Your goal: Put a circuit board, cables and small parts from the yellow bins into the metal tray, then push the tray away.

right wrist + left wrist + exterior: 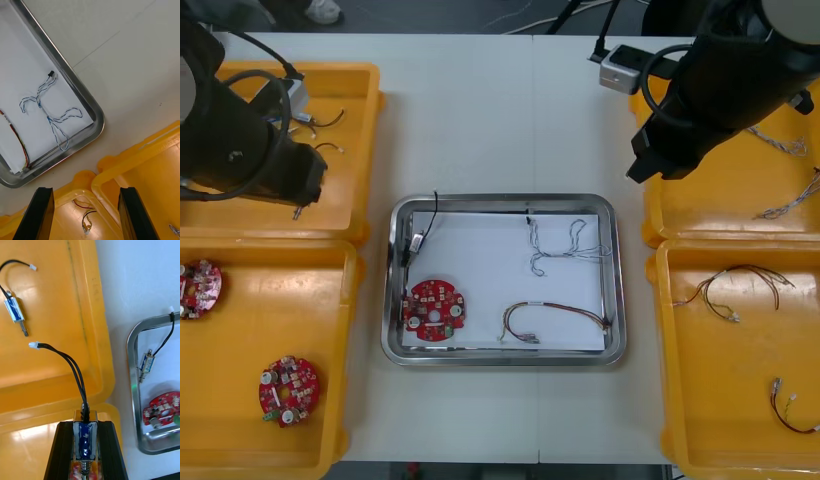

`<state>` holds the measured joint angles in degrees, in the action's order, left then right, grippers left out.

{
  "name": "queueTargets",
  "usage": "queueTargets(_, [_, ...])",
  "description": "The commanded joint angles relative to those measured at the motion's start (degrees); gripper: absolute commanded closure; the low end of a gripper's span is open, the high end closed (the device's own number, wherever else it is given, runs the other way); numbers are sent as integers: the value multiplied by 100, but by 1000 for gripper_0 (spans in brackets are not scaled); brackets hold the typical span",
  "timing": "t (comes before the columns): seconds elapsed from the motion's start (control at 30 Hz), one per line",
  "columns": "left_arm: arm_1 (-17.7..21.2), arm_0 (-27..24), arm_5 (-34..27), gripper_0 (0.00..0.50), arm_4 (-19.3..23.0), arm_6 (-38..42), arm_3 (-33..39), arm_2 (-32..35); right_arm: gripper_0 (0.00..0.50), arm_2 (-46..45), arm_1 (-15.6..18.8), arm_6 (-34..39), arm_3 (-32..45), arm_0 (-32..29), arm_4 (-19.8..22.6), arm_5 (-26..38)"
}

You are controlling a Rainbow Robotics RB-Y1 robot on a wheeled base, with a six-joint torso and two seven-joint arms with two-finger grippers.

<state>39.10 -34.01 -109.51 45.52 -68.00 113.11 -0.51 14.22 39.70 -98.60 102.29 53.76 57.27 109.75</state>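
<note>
Since my left tool (pixel 85 427) grips a metal part (pixel 85 440) by its body, the trailing cable (pixel 71 363) could snag the bin (pixel 45 333) rim and twist it loose, while my right tool (pixel 87 195) hangs open.

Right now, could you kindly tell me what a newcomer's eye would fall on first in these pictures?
First, the shiny tray at the table's middle, already holding a red board, a blue-white cable, a red-yellow cable and a black-wired part. Next, the left gripper, shut on a second part with black wires trailing, near the left bins' shared rim. The right gripper hangs open over the right bins' rims.
</note>
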Motion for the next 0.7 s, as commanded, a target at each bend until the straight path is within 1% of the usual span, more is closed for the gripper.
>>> queueTargets(0.03, [-289, -264, -49, 500, -237, 973, 273, -310, 0, -499, 328, 632, 178, 38, 135, 25])
queueTargets(0.07, [-324, -273, -49, 500, -316, 1025, 291, -353, 0, -552, 345, 693, 195, -6, 144, 25])
queueTargets(0.17, [-605, -405, -49, 500, -800, 1263, 379, -644, 0, -807, 442, 1009, 353, -287, 188, 25])
queueTargets(0.37, [-1036, -703, -49, 500, -1002, 1878, 326, -881, 0, -1290, 644, 1633, 846, -885, 144, 25])
queueTargets(0.5, [-1291, -870, -49, 500, -1380, 2230, 194, -1364, 0, -1651, 776, 2064, 1092, -1271, 74, 25])
queueTargets(0.57, [-1396, -949, -49, 500, -1591, 2405, 89, -1663, 0, -1809, 776, 2222, 1171, -1386, -23, 25])
queueTargets(0.7, [-1581, -985, -49, 500, -1854, 2484, -131, -1944, 0, -2055, 785, 2284, 1259, -1553, -243, 25])
